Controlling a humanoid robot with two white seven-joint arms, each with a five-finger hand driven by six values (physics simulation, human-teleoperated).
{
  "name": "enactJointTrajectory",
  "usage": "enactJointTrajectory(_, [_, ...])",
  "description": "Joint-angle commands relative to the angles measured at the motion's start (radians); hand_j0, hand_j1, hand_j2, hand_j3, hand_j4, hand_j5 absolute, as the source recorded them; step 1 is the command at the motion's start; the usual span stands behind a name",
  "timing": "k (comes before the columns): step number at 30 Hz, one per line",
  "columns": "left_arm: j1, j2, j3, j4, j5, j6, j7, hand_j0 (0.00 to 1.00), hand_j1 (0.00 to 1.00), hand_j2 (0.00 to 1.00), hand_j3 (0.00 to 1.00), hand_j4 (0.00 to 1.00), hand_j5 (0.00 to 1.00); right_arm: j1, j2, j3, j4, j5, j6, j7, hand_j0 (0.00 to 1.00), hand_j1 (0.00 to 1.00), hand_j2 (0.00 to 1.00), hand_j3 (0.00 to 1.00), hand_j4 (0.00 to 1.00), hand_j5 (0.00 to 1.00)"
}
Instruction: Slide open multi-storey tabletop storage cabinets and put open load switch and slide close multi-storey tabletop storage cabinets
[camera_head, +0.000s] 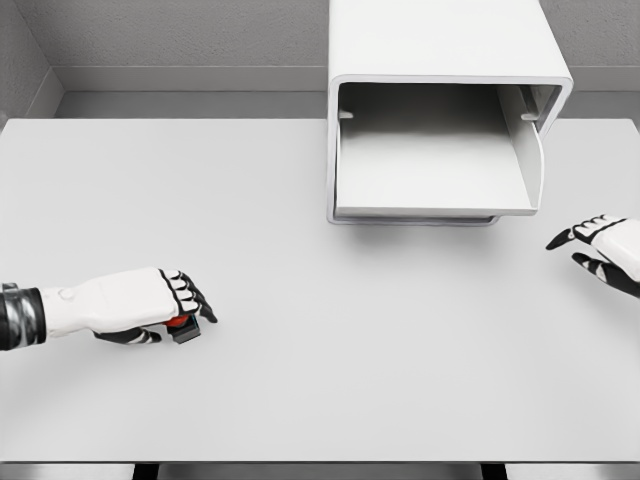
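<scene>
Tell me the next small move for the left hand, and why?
Probably close around the small red-and-black switch on the white table: the left hand is reaching over it, and the white cabinet's drawer stands open.

I see cabinet (440, 60): white, drawer (430, 170) slid open | switch (183, 326): red-black, well left-front of cabinet, on table

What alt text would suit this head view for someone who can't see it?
A white robot's left hand reaches over a small red and black switch on a white table; beyond stands a white cabinet, drawer open. The right hand rests open nearby.
</scene>
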Motion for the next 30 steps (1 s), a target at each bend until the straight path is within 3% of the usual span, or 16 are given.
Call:
enactJointTrajectory(1, [0.000, 0.000, -0.003, 0.000, 0.002, 0.001, -0.001, 0.67, 0.67, 0.67, 0.67, 0.67, 0.67, 0.000, 0.008, 0.001, 0.000, 0.000, 0.001, 0.000, 0.55, 0.55, 0.55, 0.55, 0.55, 0.55])
enactJointTrajectory(8, [-0.008, 0.000, -0.003, 0.000, 0.004, 0.001, -0.001, 0.43, 0.43, 0.43, 0.43, 0.43, 0.43, -0.003, 0.010, 0.000, 0.017, 0.000, 0.001, 0.000, 0.55, 0.55, 0.55, 0.55, 0.55, 0.55])
enactJointTrajectory(10, [-0.008, 0.000, -0.003, 0.000, 0.004, 0.001, -0.001, 0.40, 0.40, 0.40, 0.40, 0.40, 0.40, -0.005, 0.030, 0.003, 0.017, 0.000, 0.001, 0.001, 0.55, 0.55, 0.55, 0.55, 0.55, 0.55])
enactJointTrajectory(30, [-0.067, -0.002, -0.001, 0.002, 0.005, 0.001, 0.000, 0.37, 0.37, 0.37, 0.37, 0.37, 0.37, -0.009, 0.039, 0.001, 0.020, 0.006, 0.001, 0.001, 0.55, 0.55, 0.55, 0.55, 0.55, 0.55])
